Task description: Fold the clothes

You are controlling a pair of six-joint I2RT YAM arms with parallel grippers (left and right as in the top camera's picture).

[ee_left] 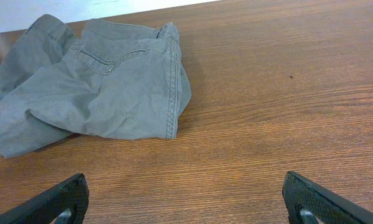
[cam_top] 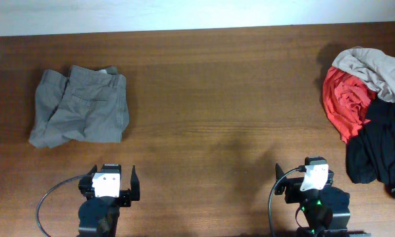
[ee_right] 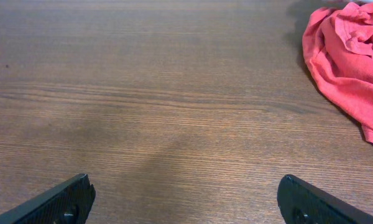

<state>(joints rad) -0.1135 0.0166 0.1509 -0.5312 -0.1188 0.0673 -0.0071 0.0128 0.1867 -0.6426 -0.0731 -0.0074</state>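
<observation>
The clothes lie in two places. Grey trousers (cam_top: 79, 108) sit folded at the left of the table and fill the upper left of the left wrist view (ee_left: 105, 93). At the far right is a loose pile: a beige piece (cam_top: 375, 66) on top, a red piece (cam_top: 345, 99) (ee_right: 348, 56) and a black piece (cam_top: 375, 148) nearest the front. My left gripper (cam_top: 113, 172) (ee_left: 185, 199) hangs open over bare wood, in front of the trousers. My right gripper (cam_top: 305, 170) (ee_right: 185, 199) is open too, left of the black piece and holding nothing.
The wooden table (cam_top: 217, 99) runs back to a pale wall. The pile reaches past the right edge of the overhead view. A cable (cam_top: 49, 197) loops beside the left arm, and another (cam_top: 273, 197) beside the right arm.
</observation>
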